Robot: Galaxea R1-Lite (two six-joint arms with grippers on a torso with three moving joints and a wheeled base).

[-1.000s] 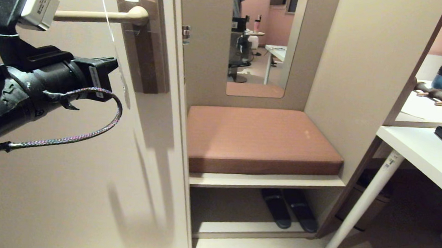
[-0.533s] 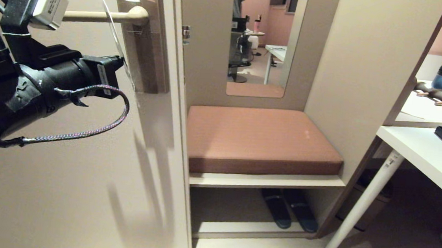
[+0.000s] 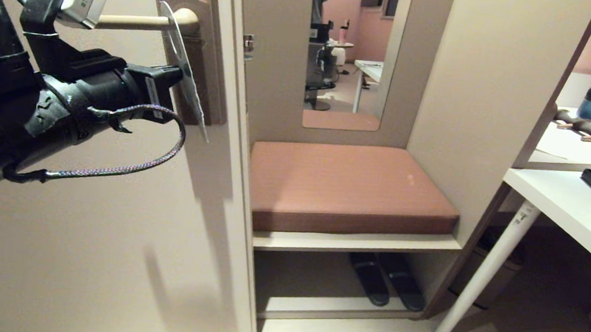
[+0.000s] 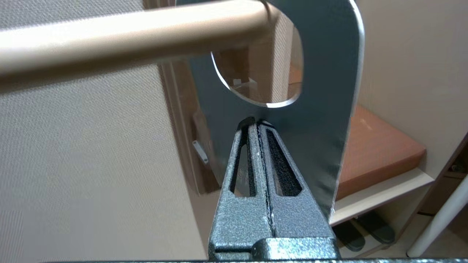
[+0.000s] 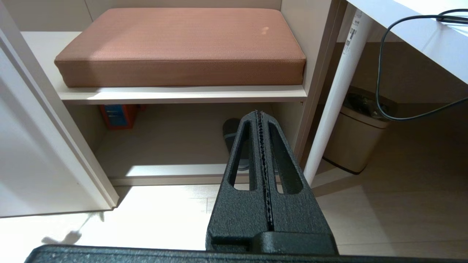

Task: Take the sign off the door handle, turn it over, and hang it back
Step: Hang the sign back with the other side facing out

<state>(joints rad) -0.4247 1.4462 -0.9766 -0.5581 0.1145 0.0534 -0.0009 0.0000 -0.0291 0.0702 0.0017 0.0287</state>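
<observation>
The sign (image 3: pixel 189 91) hangs with its round hole around the door handle (image 3: pixel 133 21), close to the lever's root at the brown backplate (image 3: pixel 206 64). It is tilted, with its lower end swung out to the right. In the left wrist view its blue-grey face (image 4: pixel 321 128) fills the middle and the cream door handle (image 4: pixel 128 40) passes through the hole. My left gripper (image 3: pixel 177 76) (image 4: pixel 256 122) is shut on the sign just below the hole. My right gripper (image 5: pixel 258 113) is shut on nothing, well above the floor, and is outside the head view.
Right of the door is a niche with a brown bench cushion (image 3: pixel 346 186), a mirror (image 3: pixel 346 54) above and slippers (image 3: pixel 387 279) beneath. A white table (image 3: pixel 577 209) stands at the right, with a bin (image 5: pixel 358 142) under it.
My left arm has moved right along the lever toward the backplate, taking the sign with it. The sign's lower end has swung out to the right.
</observation>
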